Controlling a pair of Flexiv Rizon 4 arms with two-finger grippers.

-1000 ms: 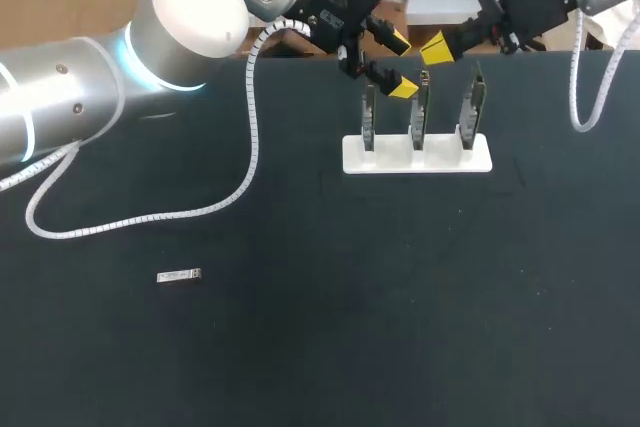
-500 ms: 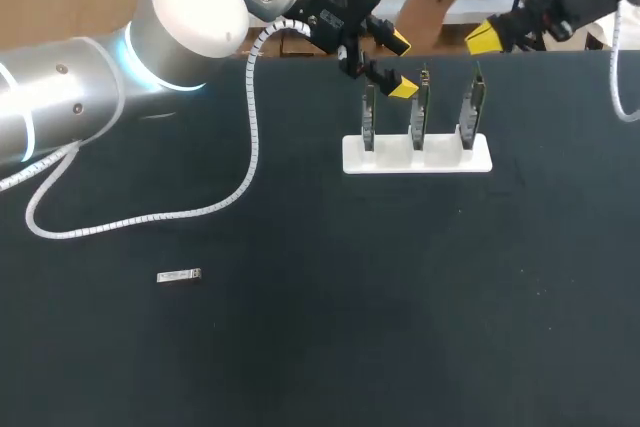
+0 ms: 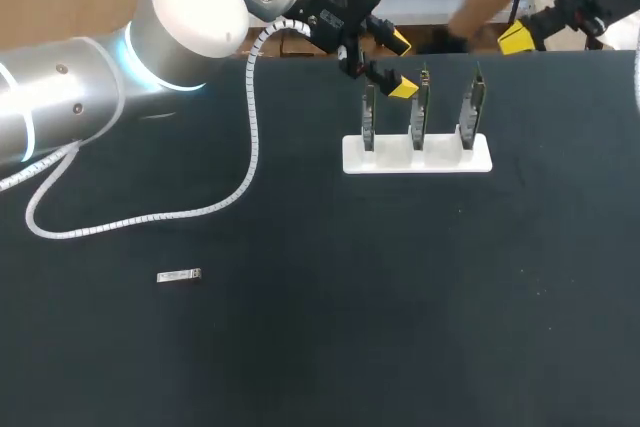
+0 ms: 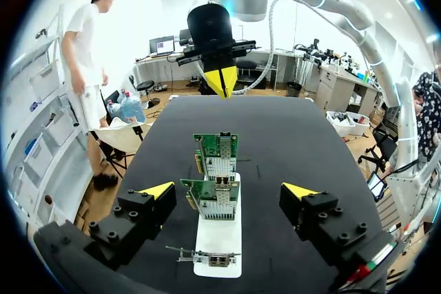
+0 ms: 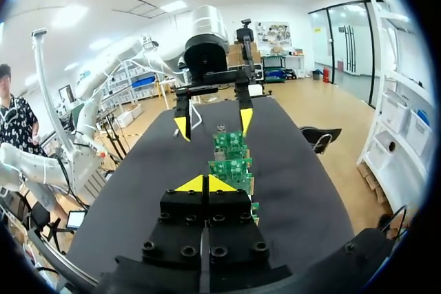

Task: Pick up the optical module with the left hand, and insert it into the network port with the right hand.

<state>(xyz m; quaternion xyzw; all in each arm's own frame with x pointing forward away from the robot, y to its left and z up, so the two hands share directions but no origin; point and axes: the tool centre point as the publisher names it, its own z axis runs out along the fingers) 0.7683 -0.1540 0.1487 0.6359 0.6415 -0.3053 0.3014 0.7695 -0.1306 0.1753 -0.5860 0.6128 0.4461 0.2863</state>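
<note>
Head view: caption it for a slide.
Left hand open, right hand shut, both near the card stand; optical module lies unpicked.

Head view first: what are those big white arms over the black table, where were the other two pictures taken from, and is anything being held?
These are two white robot arms working at a black table. The head view looks down from above and behind them. Each wrist view comes from a camera on one arm, looking out along its fingers. The left hand, with yellow fingertips, is open, close to a white stand that carries three upright green circuit cards. The right hand is shut, off by the table's far edge. Neither hand holds anything. The small silver metal optical module lies alone on the table, far from both hands.
</note>
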